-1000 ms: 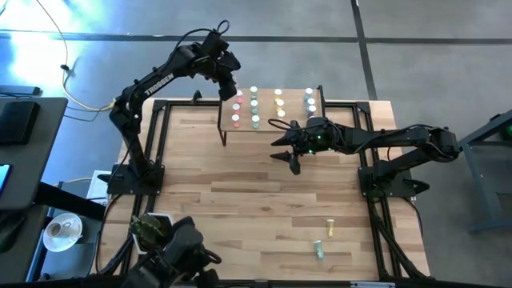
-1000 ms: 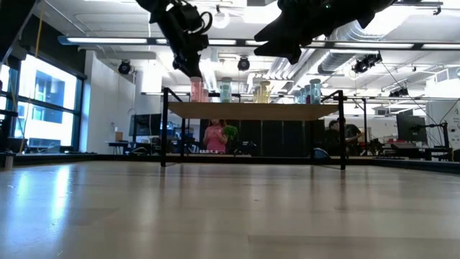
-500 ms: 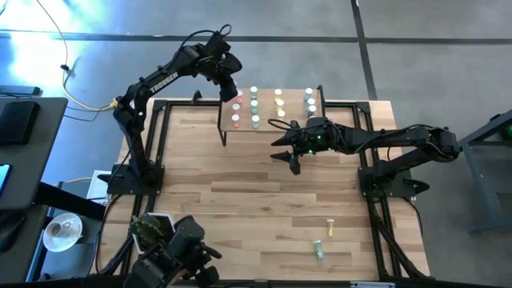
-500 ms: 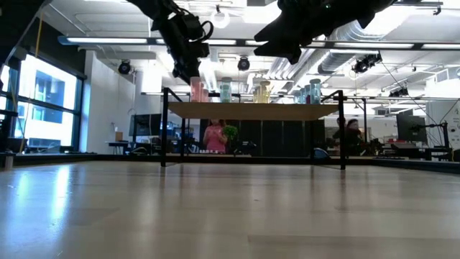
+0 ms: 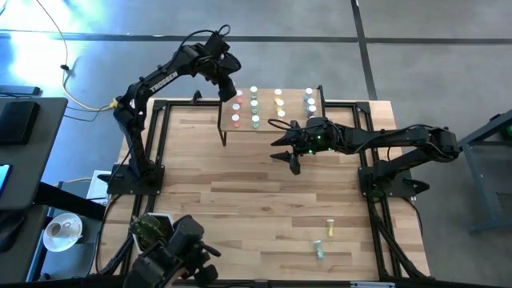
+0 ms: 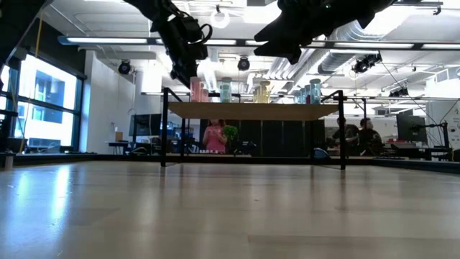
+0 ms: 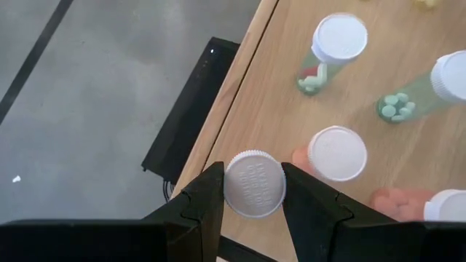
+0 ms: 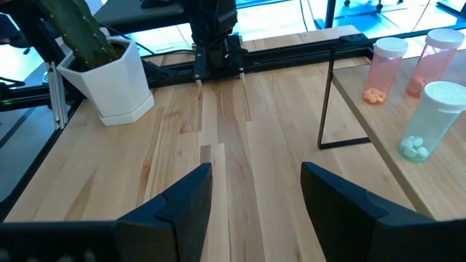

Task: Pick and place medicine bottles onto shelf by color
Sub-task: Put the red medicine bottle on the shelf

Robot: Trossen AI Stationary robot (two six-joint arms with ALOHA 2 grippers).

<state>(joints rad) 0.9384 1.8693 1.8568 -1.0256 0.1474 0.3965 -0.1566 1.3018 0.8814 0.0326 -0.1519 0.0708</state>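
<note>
The shelf (image 5: pixel 292 109) stands at the table's far middle, with rows of white-capped medicine bottles on it: red (image 5: pixel 237 120), green (image 5: pixel 255 120), yellow (image 5: pixel 278 102) and blue-grey (image 5: pixel 310 102). My left gripper (image 5: pixel 229 86) hovers over the shelf's far left corner, shut on a white-capped bottle (image 7: pixel 254 183) whose body is hidden under its cap. My right gripper (image 5: pixel 293 162) hangs open in front of the shelf with nothing between its fingers (image 8: pixel 255 196). Two more bottles, a yellow (image 5: pixel 329 229) and a green (image 5: pixel 318 250), lie on the tabletop near the right front. My left gripper pinches the bottle between its two fingers, one on each side of the round white cap (image 7: pixel 231 191). The fingers slant steeply down from above. The bottle's cap faces up, beside the shelf's left edge (image 7: pixel 240 109). Whether its base touches the shelf, I cannot tell.
A white pot with a green plant (image 5: pixel 150 227) stands at the near left corner, also seen in the right wrist view (image 8: pixel 109 80). Black frame rails (image 5: pixel 376 144) border the table. People move in the room behind (image 6: pixel 215 137).
My left gripper has sunk a little toward the shelf's far left corner, carrying the bottle with it. My right gripper has kept still.
</note>
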